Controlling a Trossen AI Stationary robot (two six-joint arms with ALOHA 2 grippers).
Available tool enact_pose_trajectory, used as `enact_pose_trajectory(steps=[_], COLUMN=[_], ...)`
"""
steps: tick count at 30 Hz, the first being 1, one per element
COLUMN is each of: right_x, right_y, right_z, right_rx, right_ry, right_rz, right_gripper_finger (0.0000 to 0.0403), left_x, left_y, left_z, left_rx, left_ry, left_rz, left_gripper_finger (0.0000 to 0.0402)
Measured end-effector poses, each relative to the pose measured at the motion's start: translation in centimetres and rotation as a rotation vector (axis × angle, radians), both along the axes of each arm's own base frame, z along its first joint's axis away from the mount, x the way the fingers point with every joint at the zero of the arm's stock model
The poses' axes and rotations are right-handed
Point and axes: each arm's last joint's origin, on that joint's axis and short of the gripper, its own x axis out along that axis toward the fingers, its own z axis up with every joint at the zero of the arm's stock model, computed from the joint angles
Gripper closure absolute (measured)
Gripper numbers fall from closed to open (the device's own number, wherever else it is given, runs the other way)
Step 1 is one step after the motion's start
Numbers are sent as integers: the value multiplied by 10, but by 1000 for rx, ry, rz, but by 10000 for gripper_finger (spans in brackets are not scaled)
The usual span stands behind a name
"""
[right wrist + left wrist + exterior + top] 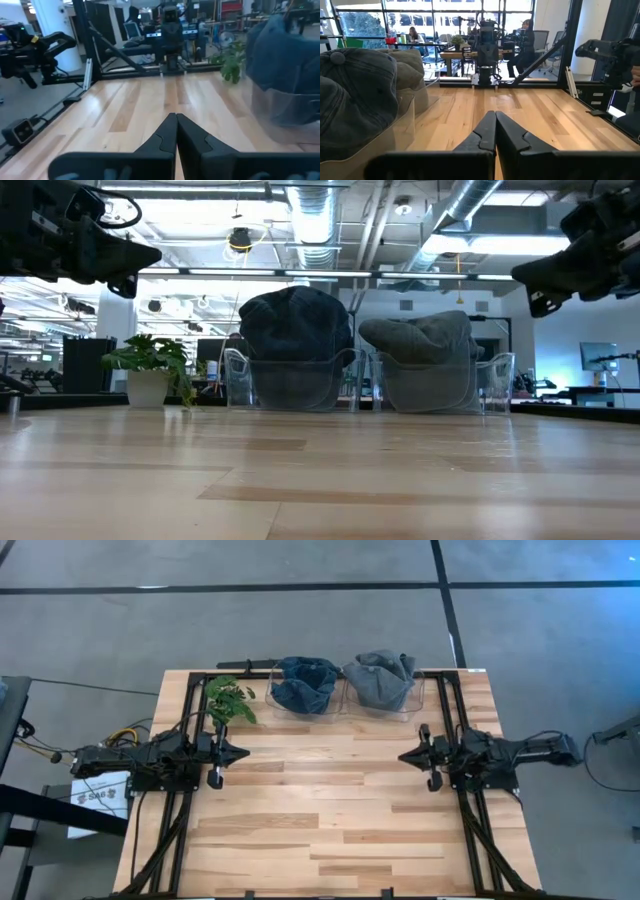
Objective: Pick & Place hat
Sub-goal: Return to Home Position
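Note:
A dark blue hat (305, 683) sits in a clear plastic bin (277, 703) at the table's far edge. Beside it, a grey hat (380, 680) rests in a second clear bin (418, 702). In the low view the blue hat (295, 320) and the grey hat (425, 338) bulge above their bins. My left gripper (243, 751) is shut and empty at the table's left side, pointing toward the right. My right gripper (402, 755) is shut and empty at the right side, pointing left. Both hang level above the wood.
A small potted plant (228, 700) stands at the far left, close to the left arm. The wooden table (320, 820) lies bare between the two grippers and toward its near edge. People sit at desks in the room beyond the table.

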Motion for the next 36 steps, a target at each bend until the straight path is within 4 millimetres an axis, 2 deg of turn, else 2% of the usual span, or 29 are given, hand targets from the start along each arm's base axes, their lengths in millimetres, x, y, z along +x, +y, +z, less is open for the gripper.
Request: enact_pose_trajectory(steps=[4,36], right_x=[-6,-5], right_y=[-2,-3], right_z=[6,5], right_rx=[-15,-38], right_ry=[-73,-49], right_rz=[-20,-25], right_gripper_finger=[403,403], left_x=[0,0], left_y=[0,0], left_z=[0,0], left_rx=[0,0], left_ry=[0,0], left_rz=[0,1], left_gripper_finger=[401,401])
